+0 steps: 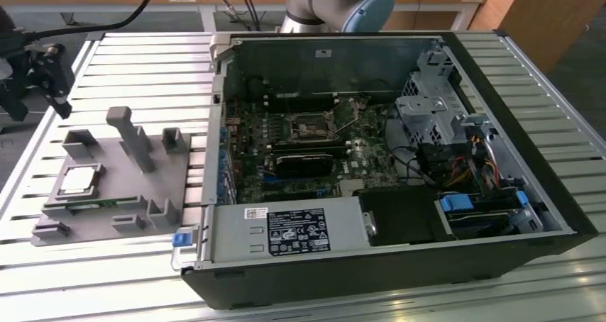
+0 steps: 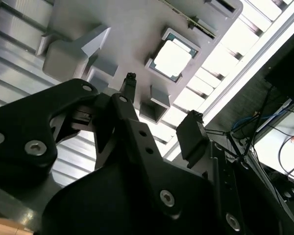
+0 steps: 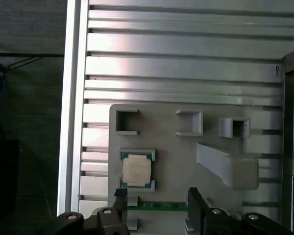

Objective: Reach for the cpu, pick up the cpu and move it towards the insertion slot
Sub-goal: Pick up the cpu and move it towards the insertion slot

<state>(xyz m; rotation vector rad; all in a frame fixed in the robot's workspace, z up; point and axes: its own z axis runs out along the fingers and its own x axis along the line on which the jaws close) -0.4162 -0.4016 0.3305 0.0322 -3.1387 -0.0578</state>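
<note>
Claw (image 1: pixel 40 113) open, fingers (image 2: pixel 130 83) spread and holding nothing; it hangs above the slotted metal counter (image 1: pixel 142 59), at the exterior view's left, clear of the parts. Cpu (image 1: pixel 78 179) lies flat, silvery top up, in a framed square nest on the grey fixture plate (image 1: pixel 109 187); not touched. In the first wrist view the cpu (image 3: pixel 136 170) sits just ahead of the fingertips. A green strip (image 1: pixel 95 203) lies in a groove beside the nest. Insertion slot (image 1: pixel 310 128), dark centre showing, is on the motherboard (image 1: pixel 360 159) inside the open computer case (image 1: pixel 379 272), well apart from the cpu.
</note>
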